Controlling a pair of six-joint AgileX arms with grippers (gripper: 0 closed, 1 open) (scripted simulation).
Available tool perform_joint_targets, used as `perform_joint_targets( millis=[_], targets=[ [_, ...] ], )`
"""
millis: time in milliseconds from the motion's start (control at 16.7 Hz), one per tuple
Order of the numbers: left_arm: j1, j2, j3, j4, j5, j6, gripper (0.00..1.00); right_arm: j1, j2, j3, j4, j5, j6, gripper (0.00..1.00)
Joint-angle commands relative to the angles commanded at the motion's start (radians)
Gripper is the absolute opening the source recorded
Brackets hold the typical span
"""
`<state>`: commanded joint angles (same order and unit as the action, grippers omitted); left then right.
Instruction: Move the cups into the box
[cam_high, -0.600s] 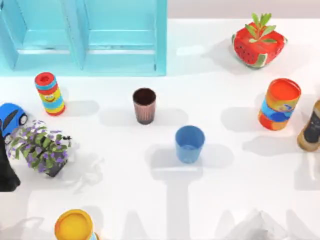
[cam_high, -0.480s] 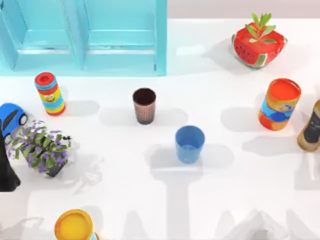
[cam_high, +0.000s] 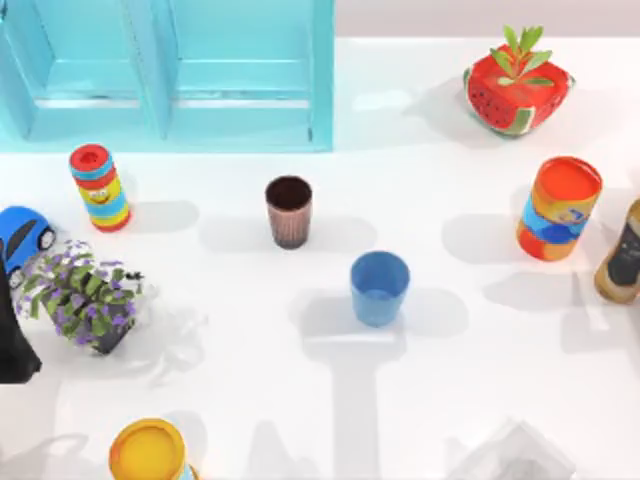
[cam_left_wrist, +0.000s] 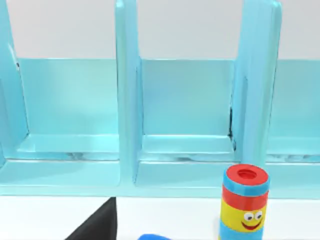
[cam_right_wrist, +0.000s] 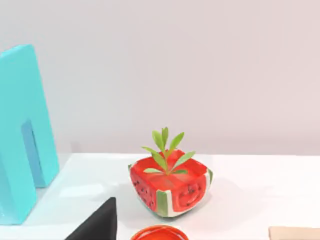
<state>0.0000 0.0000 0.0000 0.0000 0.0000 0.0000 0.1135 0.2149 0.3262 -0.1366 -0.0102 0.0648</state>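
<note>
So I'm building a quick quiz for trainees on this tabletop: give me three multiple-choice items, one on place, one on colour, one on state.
1. Where does the blue cup stand relative to the maroon cup in the top view?
A. lower right
B. upper left
C. inside it

2. What colour is the box?
A. yellow
B. turquoise
C. black

3. How do the cups stand?
A. tipped over
B. stacked
C. upright on the table

A: the blue one sits nearer the bottom, rightward.
B: its walls are turquoise.
C: both open mouths face up, apart.
</note>
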Motion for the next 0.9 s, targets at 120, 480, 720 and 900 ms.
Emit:
perform_joint_targets(
  millis=[120,480,720,900],
  targets=[
    [0.000,0.000,0.000,0.000,0.000,0.000,1.00,0.046,0.104,0.161,-0.062,0.001,0.037,1.00],
    [0.000,0.000,0.000,0.000,0.000,0.000,1.00,0.192,0.488,0.758,-0.290,0.015,0.187,1.00],
    [0.000,0.000,0.000,0.000,0.000,0.000,1.00,0.281,0.815,1.231,-0.473,0.040,0.304,1.00],
    [0.000,0.000,0.000,0.000,0.000,0.000,1.00,0.337,1.099,1.586,-0.628,0.071,0.393,1.00]
  ],
)
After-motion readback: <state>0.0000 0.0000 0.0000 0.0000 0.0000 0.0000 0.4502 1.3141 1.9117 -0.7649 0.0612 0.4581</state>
